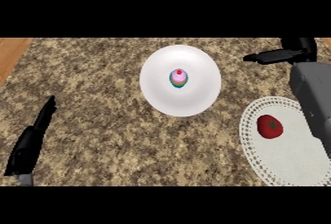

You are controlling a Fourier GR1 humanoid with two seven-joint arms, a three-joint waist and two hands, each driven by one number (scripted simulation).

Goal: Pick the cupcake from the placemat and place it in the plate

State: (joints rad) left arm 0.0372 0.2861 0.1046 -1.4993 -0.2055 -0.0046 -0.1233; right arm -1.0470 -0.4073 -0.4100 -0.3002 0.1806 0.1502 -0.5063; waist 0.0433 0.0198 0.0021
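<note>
Cupcake (179, 78) sits at the middle of the white plate (161, 103), upright as far as I can tell — so by my reading the placing step is done. My right hand (279, 55) is up at two o'clock from the plate, well apart from it, fingers straight and holding nothing. Next I'd only bring that arm back clear, passing over the placemat (294, 164) at four o'clock (a red tomato (269, 127) lies on it). My left hand (32, 140) rests open at eight o'clock, near the edge. The cupcake looks small — pink icing, a red dot on top, teal wrapper.
</note>
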